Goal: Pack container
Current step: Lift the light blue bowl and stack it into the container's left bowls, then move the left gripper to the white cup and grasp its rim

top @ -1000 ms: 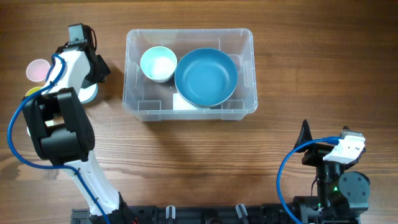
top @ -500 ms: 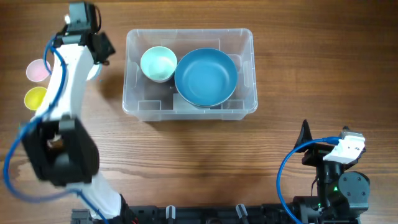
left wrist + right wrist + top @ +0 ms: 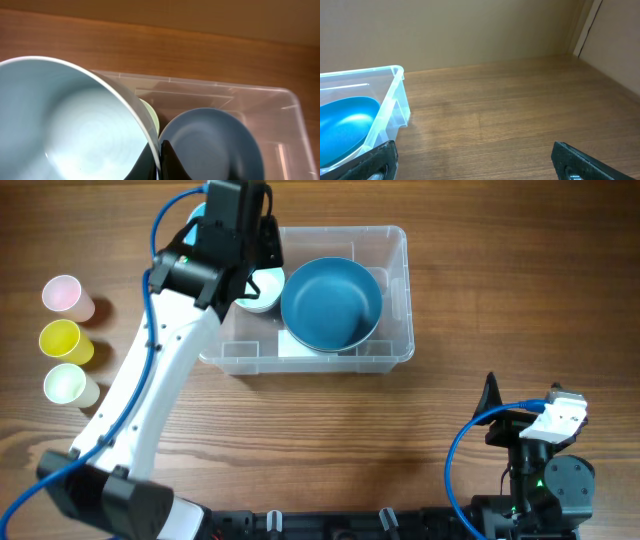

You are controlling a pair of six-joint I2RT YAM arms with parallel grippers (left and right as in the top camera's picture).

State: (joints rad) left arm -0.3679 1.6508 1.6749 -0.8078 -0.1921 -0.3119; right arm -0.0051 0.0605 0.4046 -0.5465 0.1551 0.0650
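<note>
so the container (image 3: 397, 248) is a big see-through plastic bin with rounded corners and moulded ribs inside. it sits at the far middle of the wood table (image 3: 300, 440), long side running left to right. a white label (image 3: 296, 345) shows near its front wall, partly tucked under a dark blue bowl (image 3: 331, 305) that fills the right-centre of the bin. a small pale bowl (image 3: 264, 292) sits just left of that one, half covered by the left arm. the left gripper (image 3: 160, 156) is up over the bin's far left corner, fingers pinched tight on the rim of a pale blue bowl (image 3: 70, 125). from overhead only a sliver of that bowl pokes out. the right gripper (image 3: 475, 167) sits near the front right, well apart from the bin, fingers spread wide with nothing between them. three cups (image 3: 60, 338) stand in a column at the left edge.
</note>
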